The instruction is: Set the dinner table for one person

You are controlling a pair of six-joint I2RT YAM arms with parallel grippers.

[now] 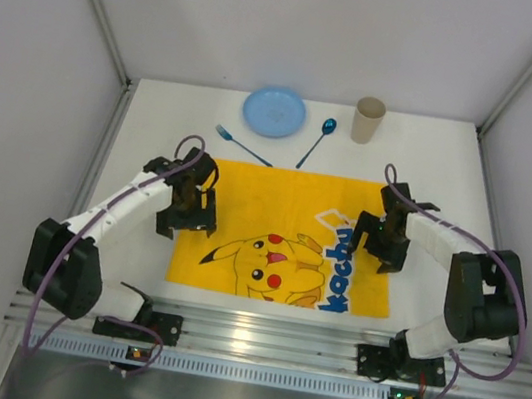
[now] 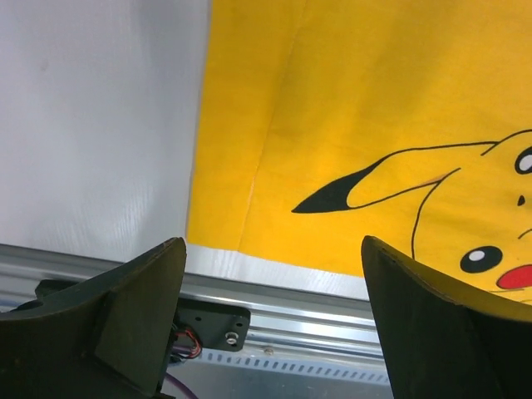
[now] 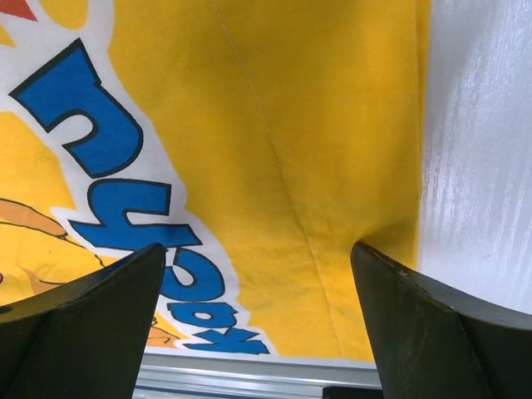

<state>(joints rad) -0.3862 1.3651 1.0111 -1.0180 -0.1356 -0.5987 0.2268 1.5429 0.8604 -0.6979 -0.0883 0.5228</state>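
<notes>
The white dinner table [image 1: 144, 140] carries a yellow Pikachu mat [image 1: 286, 233] spread flat in the middle. At the back lie a blue plate [image 1: 274, 111], a blue fork [image 1: 243, 145], a blue spoon [image 1: 317, 142] and a beige cup [image 1: 368, 120]. My left gripper [image 1: 193, 210] is open and empty over the mat's left edge [image 2: 199, 166]. My right gripper [image 1: 379, 243] is open and empty over the mat's right edge [image 3: 416, 125].
A silver aluminium rail [image 1: 255, 334] runs along the near edge by the arm bases. Grey walls with slanted frame bars close in the left, right and back sides. Bare tabletop [image 2: 91, 116] lies left of the mat, and more [image 3: 482, 133] lies right of it.
</notes>
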